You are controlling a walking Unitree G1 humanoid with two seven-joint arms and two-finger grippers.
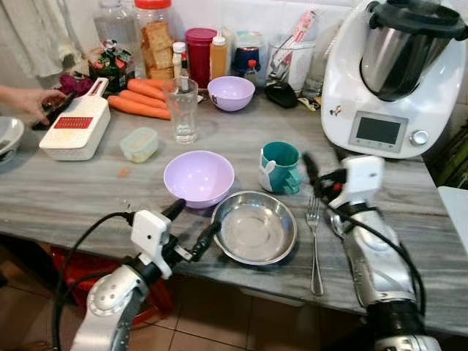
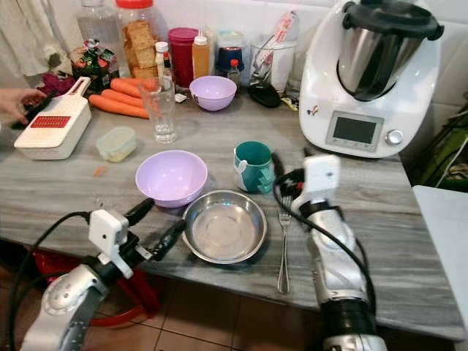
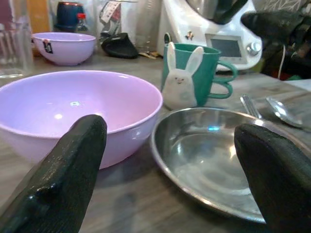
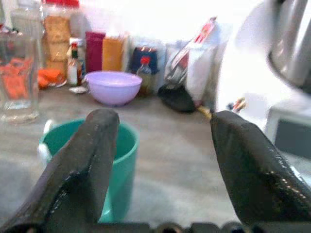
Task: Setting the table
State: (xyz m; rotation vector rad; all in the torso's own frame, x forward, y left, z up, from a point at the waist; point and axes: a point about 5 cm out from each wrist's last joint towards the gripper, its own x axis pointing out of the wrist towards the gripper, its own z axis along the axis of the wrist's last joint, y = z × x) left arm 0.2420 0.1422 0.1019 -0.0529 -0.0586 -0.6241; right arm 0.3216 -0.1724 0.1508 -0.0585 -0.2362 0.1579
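Sitting near the counter's (image 1: 58,197) near edge, the steel plate (image 1: 254,227) has the lilac bowl (image 1: 198,177) touching its far-left rim, the teal mug (image 1: 281,167) just beyond, and a fork (image 1: 314,245) to its right. The left gripper (image 1: 191,228), fingers apart, hovers just left of the plate. The right gripper (image 2: 289,162), fingers apart, hangs just right of the mug.

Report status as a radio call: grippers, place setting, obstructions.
Left gripper open, low before steel plate and lilac bowl. Right gripper open beside teal mug. Fork right of plate. Nothing in the way.
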